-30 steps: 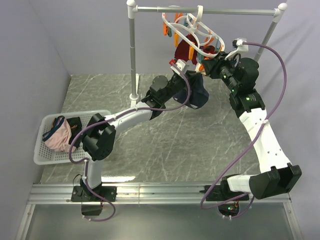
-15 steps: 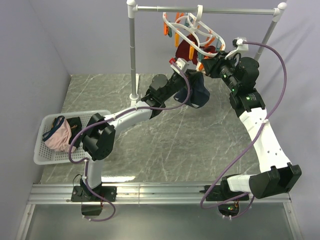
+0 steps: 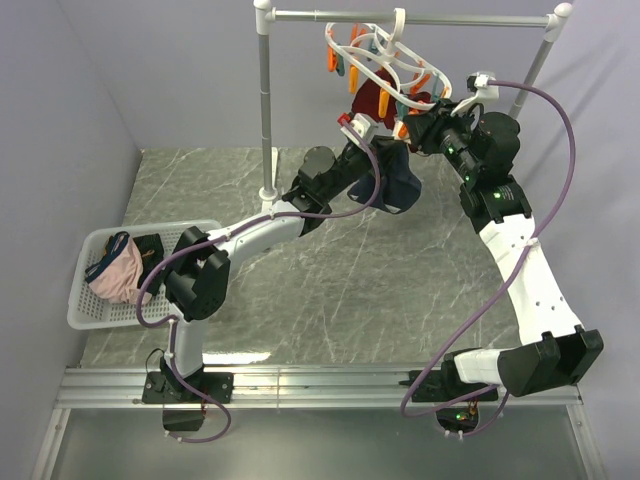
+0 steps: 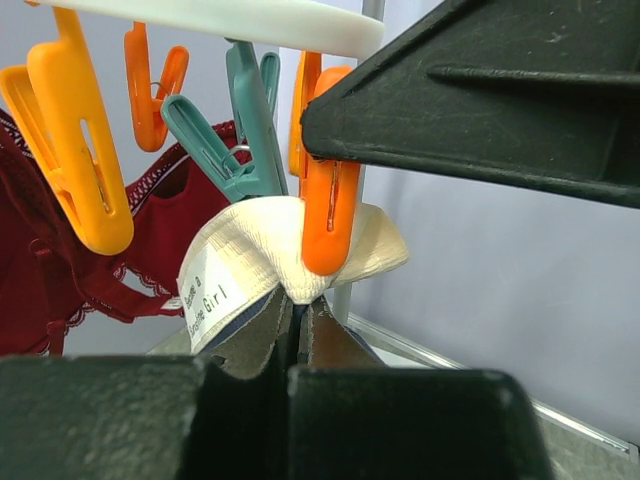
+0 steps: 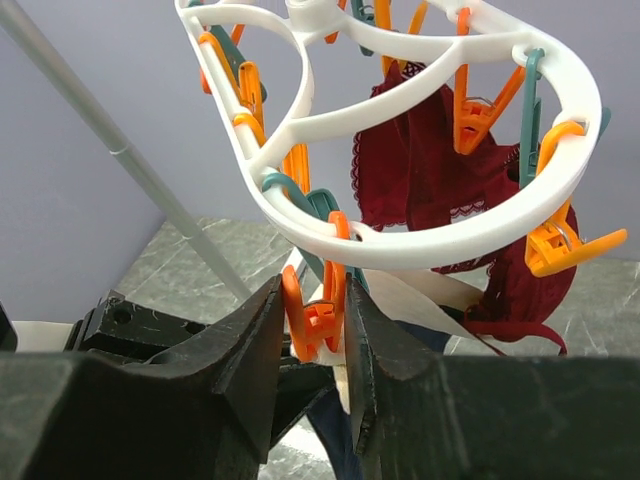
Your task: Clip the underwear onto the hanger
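Note:
The white oval hanger hangs from the rail with orange and teal clips. My left gripper is shut on the navy underwear and holds its beige waistband up under the hanger ring. The left jaws pinch the waistband just below an orange clip, whose tip sits on the fabric. My right gripper is slightly open around that orange clip, one finger on each handle, under the ring. The rest of the underwear hangs below, mostly hidden.
A maroon-red garment is clipped on the far side of the hanger. The grey metal rail stand holds the hanger at the back. A white basket with a pink garment sits at the left.
My left gripper has lifted the underwear slightly up toward the hanger. My right gripper has stayed in place at the clip.

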